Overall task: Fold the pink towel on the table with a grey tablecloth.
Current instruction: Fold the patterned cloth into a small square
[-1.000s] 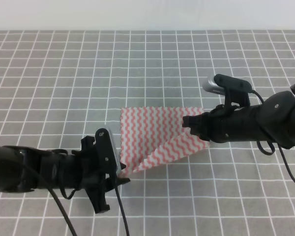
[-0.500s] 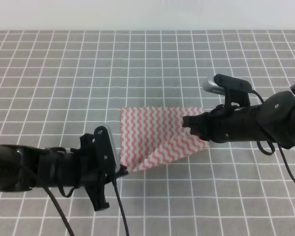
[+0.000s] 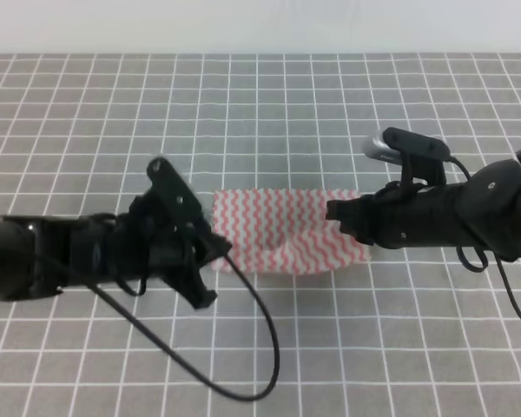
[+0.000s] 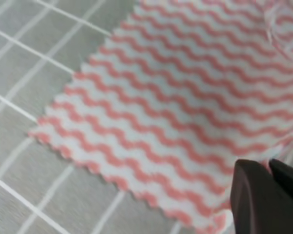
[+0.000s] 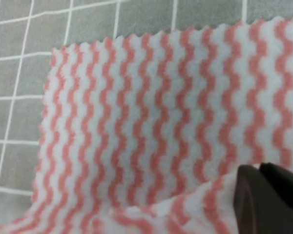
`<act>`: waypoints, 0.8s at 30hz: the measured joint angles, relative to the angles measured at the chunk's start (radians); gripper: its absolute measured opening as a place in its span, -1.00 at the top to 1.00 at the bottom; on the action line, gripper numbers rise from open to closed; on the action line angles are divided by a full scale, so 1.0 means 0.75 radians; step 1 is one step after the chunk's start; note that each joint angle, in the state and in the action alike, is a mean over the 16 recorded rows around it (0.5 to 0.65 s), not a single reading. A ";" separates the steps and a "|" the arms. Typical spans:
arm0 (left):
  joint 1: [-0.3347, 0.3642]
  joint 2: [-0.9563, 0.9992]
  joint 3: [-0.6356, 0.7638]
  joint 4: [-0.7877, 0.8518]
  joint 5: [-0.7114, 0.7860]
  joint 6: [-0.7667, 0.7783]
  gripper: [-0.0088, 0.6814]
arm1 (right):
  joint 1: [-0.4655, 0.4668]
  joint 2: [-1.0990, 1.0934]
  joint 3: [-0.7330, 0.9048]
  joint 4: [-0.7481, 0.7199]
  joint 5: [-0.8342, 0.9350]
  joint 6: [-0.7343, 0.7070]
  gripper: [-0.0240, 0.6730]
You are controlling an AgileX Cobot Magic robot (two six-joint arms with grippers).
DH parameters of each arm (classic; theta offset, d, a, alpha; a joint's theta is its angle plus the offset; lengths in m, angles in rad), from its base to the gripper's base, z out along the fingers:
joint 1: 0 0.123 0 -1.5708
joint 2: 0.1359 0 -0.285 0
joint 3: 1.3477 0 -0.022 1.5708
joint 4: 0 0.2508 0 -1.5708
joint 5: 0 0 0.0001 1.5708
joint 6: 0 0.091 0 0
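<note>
The pink towel [image 3: 286, 230] lies mid-worktop [image 3: 330, 113] on the grey grid, its near edge lifted. The left tool [image 3: 215, 256] pinches the near-left corner and the right tool [image 3: 334, 211] the right corner, both closed on cloth. To fold cleanly, both should carry their corners evenly, keeping the edge taut and aligned.

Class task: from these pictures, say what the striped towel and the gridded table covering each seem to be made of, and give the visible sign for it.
The pink towel looks like thin nonwoven or soft fibre cloth, matte and slightly fuzzy: it buckles limply and its edges are pinked in zigzags. The grey tablecloth looks like flat matte fabric or a printed mat with white grid lines; the pictures leave open which it is.
</note>
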 joint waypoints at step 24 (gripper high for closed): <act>0.000 0.208 -0.220 0.008 -0.082 -0.204 0.98 | -0.034 0.044 -0.024 0.012 -0.067 0.000 0.97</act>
